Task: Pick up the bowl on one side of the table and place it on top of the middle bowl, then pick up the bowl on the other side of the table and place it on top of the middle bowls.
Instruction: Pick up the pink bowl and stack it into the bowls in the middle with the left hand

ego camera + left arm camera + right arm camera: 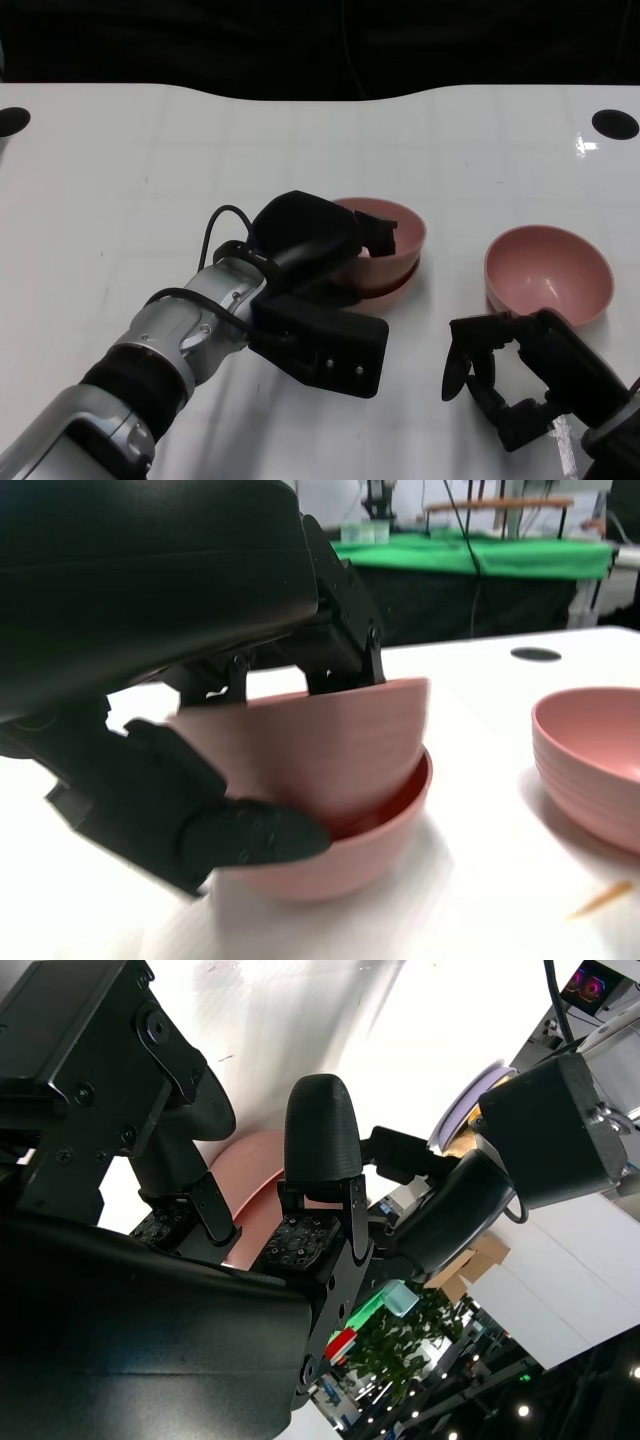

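Observation:
My left hand (305, 245) grips a pink bowl (412, 235) by its rim, fingers inside and thumb outside. That bowl sits tilted inside the middle pink bowl (396, 285). The left wrist view shows the held bowl (330, 745) leaning in the lower bowl (350, 855), with the hand (150, 630) still around it. A third pink bowl (548, 272) stands alone on the right, also seen as the bowl (595, 760) at the edge of the left wrist view. My right hand (500, 375) hovers just in front of it, fingers (322, 1150) nearly closed and holding nothing.
The white table (150, 170) has a black round hole at the far right (614, 124) and another at the far left (12, 120). Its far edge meets a dark background. A small orange sliver (600, 900) lies near the right bowl.

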`<control>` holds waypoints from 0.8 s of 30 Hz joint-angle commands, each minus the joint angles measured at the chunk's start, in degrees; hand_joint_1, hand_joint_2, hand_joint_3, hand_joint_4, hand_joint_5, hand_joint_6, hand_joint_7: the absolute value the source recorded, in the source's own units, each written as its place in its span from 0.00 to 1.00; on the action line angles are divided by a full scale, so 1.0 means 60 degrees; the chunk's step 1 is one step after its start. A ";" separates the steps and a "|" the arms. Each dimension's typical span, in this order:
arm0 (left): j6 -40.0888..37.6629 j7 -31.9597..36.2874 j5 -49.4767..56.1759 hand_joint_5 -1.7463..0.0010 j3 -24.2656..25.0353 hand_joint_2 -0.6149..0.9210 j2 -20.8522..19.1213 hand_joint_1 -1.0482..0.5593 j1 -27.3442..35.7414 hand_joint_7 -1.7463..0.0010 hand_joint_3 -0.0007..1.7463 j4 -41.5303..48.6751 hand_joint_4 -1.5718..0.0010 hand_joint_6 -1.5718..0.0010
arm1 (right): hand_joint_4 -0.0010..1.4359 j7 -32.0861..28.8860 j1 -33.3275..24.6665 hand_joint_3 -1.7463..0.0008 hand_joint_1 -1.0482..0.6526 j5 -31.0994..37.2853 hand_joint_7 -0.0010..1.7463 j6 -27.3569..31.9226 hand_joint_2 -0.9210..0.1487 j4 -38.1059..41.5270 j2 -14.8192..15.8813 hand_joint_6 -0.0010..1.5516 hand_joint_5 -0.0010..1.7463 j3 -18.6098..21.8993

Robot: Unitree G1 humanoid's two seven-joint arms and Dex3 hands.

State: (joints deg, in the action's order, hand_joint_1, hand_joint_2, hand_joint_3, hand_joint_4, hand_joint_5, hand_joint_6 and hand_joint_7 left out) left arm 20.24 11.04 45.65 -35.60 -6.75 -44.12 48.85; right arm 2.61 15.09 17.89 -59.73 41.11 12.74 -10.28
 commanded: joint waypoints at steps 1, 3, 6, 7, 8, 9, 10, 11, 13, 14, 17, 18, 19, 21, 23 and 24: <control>-0.0241 -0.0407 -0.0036 0.71 0.0038 1.00 -0.0179 0.37 -0.0007 0.89 0.15 -0.0245 0.89 0.88 | 0.62 0.0043 0.0036 0.09 0.71 -0.0107 0.72 0.0044 0.74 -0.0024 0.0058 0.58 1.00 -0.0004; -0.0399 -0.0504 -0.0037 0.74 0.0053 1.00 -0.0192 0.31 0.0047 0.92 0.18 -0.0392 0.96 0.92 | 0.62 0.0037 0.0027 0.09 0.71 -0.0098 0.72 0.0052 0.74 -0.0026 0.0060 0.58 1.00 0.0002; -0.0745 -0.0728 0.0029 0.78 0.0027 1.00 -0.0257 0.25 0.0138 0.93 0.19 -0.0719 1.00 0.93 | 0.62 0.0112 -0.0008 0.08 0.71 -0.0201 0.72 0.0099 0.73 -0.0058 0.0053 0.58 1.00 0.0003; -0.0873 -0.0823 0.0103 0.81 -0.0013 1.00 -0.0320 0.24 0.0162 0.93 0.19 -0.0863 1.00 0.93 | 0.62 0.0122 -0.0013 0.08 0.72 -0.0216 0.71 0.0096 0.73 -0.0059 0.0052 0.58 1.00 0.0009; -0.1006 -0.0970 0.0162 0.84 -0.0045 1.00 -0.0395 0.21 0.0194 0.93 0.19 -0.1043 1.00 0.93 | 0.61 0.0140 -0.0016 0.08 0.72 -0.0226 0.71 0.0098 0.73 -0.0068 0.0057 0.58 0.99 0.0014; -0.1112 -0.1085 0.0218 0.86 -0.0068 1.00 -0.0470 0.19 0.0230 0.93 0.20 -0.1222 1.00 0.93 | 0.61 0.0129 -0.0012 0.08 0.72 -0.0202 0.71 0.0087 0.73 -0.0070 0.0061 0.58 0.98 0.0021; -0.1205 -0.1174 0.0274 0.87 -0.0083 1.00 -0.0528 0.18 0.0271 0.93 0.20 -0.1381 1.00 0.93 | 0.61 0.0114 -0.0012 0.08 0.72 -0.0175 0.71 0.0081 0.73 -0.0079 0.0064 0.59 0.97 0.0025; -0.1340 -0.1261 0.0372 0.88 -0.0113 1.00 -0.0596 0.17 0.0327 0.93 0.21 -0.1580 1.00 0.92 | 0.61 0.0103 -0.0019 0.08 0.72 -0.0148 0.71 0.0093 0.73 -0.0102 0.0070 0.59 0.97 0.0026; -0.1546 -0.1374 0.0536 0.88 -0.0162 1.00 -0.0739 0.16 0.0479 0.93 0.22 -0.1981 1.00 0.92 | 0.62 0.0122 -0.0059 0.09 0.72 -0.0127 0.71 0.0168 0.73 -0.0179 0.0088 0.59 0.96 0.0020; -0.1607 -0.1428 0.0586 0.88 -0.0165 1.00 -0.0832 0.16 0.0592 0.93 0.22 -0.2212 1.00 0.91 | 0.62 0.0127 -0.0085 0.09 0.72 -0.0131 0.71 0.0181 0.73 -0.0220 0.0093 0.59 0.97 0.0020; -0.1671 -0.1626 0.0489 0.87 0.0007 1.00 -0.1095 0.17 0.1003 0.93 0.21 -0.2922 0.99 0.91 | 0.63 0.0110 -0.0106 0.09 0.72 -0.0151 0.71 0.0080 0.73 -0.0251 0.0107 0.59 0.97 0.0027; -0.1653 -0.1683 0.0368 0.86 0.0124 1.00 -0.1175 0.17 0.1163 0.93 0.21 -0.3154 0.99 0.91 | 0.63 0.0093 -0.0088 0.09 0.72 -0.0147 0.71 0.0014 0.74 -0.0222 0.0108 0.59 0.98 0.0028; -0.1636 -0.1721 0.0236 0.85 0.0256 1.00 -0.1257 0.18 0.1333 0.94 0.20 -0.3389 0.99 0.91 | 0.63 0.0077 -0.0071 0.09 0.72 -0.0138 0.71 -0.0020 0.74 -0.0195 0.0106 0.59 0.98 0.0029; -0.1624 -0.1782 0.0081 0.85 0.0420 1.00 -0.1396 0.18 0.1571 0.94 0.20 -0.3749 0.99 0.92 | 0.63 0.0077 -0.0058 0.08 0.72 -0.0136 0.72 -0.0025 0.75 -0.0176 0.0102 0.59 0.99 0.0028; -0.1492 -0.1574 -0.0012 0.84 0.0654 1.00 -0.1616 0.18 0.1903 0.94 0.20 -0.4162 0.99 0.92 | 0.63 0.0133 -0.0073 0.08 0.72 -0.0205 0.72 0.0012 0.75 -0.0206 0.0095 0.59 1.00 0.0022; -0.1433 -0.1502 -0.0069 0.83 0.0798 1.00 -0.1745 0.19 0.2110 0.95 0.21 -0.4407 0.99 0.92 | 0.63 0.0131 -0.0082 0.08 0.71 -0.0212 0.72 0.0010 0.75 -0.0215 0.0091 0.58 1.00 0.0027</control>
State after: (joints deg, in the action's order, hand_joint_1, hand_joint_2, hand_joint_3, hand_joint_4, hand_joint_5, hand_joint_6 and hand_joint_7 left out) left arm 11.17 1.06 46.16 -32.42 -15.34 -33.13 24.28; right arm 3.18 14.99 17.74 -59.28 40.09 12.75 -10.30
